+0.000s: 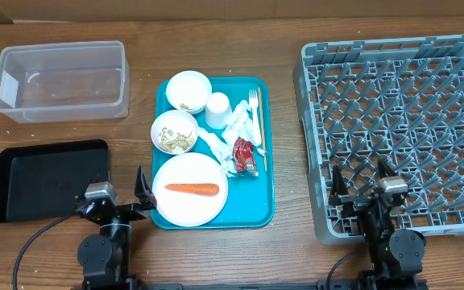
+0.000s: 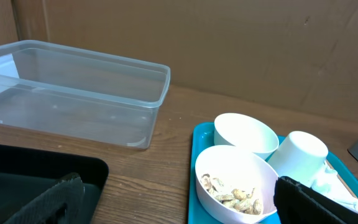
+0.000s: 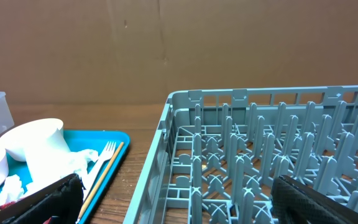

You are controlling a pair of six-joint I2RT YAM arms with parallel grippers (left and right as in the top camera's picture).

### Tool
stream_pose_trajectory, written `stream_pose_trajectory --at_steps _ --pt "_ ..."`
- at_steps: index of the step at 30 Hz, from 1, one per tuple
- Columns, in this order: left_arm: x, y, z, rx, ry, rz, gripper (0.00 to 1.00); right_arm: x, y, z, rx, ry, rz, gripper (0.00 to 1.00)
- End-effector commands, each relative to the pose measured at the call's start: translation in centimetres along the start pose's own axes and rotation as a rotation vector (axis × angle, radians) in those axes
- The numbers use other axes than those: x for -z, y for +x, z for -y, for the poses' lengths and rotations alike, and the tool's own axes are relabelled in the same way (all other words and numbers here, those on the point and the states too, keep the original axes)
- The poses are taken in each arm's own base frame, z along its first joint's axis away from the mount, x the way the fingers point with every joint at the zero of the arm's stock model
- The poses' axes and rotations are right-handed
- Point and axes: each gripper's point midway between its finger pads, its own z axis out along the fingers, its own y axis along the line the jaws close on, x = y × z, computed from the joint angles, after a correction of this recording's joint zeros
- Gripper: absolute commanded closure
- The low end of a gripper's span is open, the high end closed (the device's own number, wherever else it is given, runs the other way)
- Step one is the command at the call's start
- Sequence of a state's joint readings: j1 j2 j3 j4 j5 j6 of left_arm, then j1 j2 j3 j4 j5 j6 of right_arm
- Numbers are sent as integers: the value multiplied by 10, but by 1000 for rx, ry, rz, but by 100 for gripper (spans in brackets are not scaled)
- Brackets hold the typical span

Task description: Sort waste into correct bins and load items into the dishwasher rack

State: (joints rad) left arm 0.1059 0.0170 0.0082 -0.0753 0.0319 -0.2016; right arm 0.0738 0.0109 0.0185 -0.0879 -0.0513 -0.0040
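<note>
The left end effector (image 1: 113, 201) hovers at 7 o'clock above the tabletop (image 1: 216, 32). It is released, with its fingers spread wide and grasping nothing, between the black tray (image 1: 51, 179) and the plate (image 1: 188, 211). The right end effector (image 1: 363, 189) is at 5 o'clock over the near wall of the rack (image 1: 308, 145), and it is also released and grasping nothing.

The tub (image 1: 63, 89) lies at 10 o'clock, with the black tray just below it at 8 o'clock. Neither bin holds anything. The rack fills the 3 o'clock side, and no dishes stand among its pegs.

Everything else is on the teal tray (image 1: 260, 205) at the centre:
- The plate is at the tray's 7 o'clock corner, and the carrot (image 1: 191, 189) lies flat across it.
- At 12 o'clock from the plate is a bowl (image 1: 155, 129) holding scraps (image 1: 176, 141).
- A second bowl (image 1: 198, 80) touches the first bowl's far rim and holds a few crumbs (image 1: 185, 105).
- The cup (image 1: 218, 109) stands at 3 o'clock from that bowl.
- The fork (image 1: 253, 101) and the stick (image 1: 258, 133) lie side by side along the tray's 3 o'clock edge.
- The napkins (image 1: 220, 145) are bunched between the cup and the plate, with the wrapper (image 1: 246, 155) against them.
</note>
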Motion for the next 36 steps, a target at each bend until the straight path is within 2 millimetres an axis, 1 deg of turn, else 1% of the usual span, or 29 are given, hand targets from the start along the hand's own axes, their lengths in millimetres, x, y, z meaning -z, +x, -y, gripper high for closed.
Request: stream_pose_trajectory --at_steps 1,8,9,10,13,15,16,19,23,25,28,31,33,36 --pt "0 0 -1 -23 -5 5 0 0 1 0 -3 0 5 0" --pt "0 0 -1 -22 -5 5 0 0 1 0 -3 0 5 0" --pt "0 0 2 0 12 4 1 0 1 0 -3 0 5 0" --pt "0 1 7 40 41 -1 0 0 1 0 -3 0 5 0" --pt "6 2 42 345 238 -64 0 0 1 0 -3 0 5 0" --pt "13 6 64 510 357 -140 0 0 1 0 -3 0 5 0" --pt "16 7 71 548 397 -169 0 0 1 0 -3 0 5 0" --pt "21 3 82 555 463 -177 0 0 1 0 -3 0 5 0" --pt "37 -10 107 489 635 -174 0 0 1 0 -3 0 5 0" --pt "41 -18 111 480 658 -164 0 0 1 0 -3 0 5 0" --pt "45 -33 113 474 653 -159 0 0 1 0 -3 0 5 0" --pt "44 -42 108 479 575 -205 0 0 1 0 -3 0 5 0" --pt "43 -45 107 458 528 -265 0 0 1 0 -3 0 5 0" --pt "40 -53 110 428 494 -381 0 0 1 0 -3 0 5 0"
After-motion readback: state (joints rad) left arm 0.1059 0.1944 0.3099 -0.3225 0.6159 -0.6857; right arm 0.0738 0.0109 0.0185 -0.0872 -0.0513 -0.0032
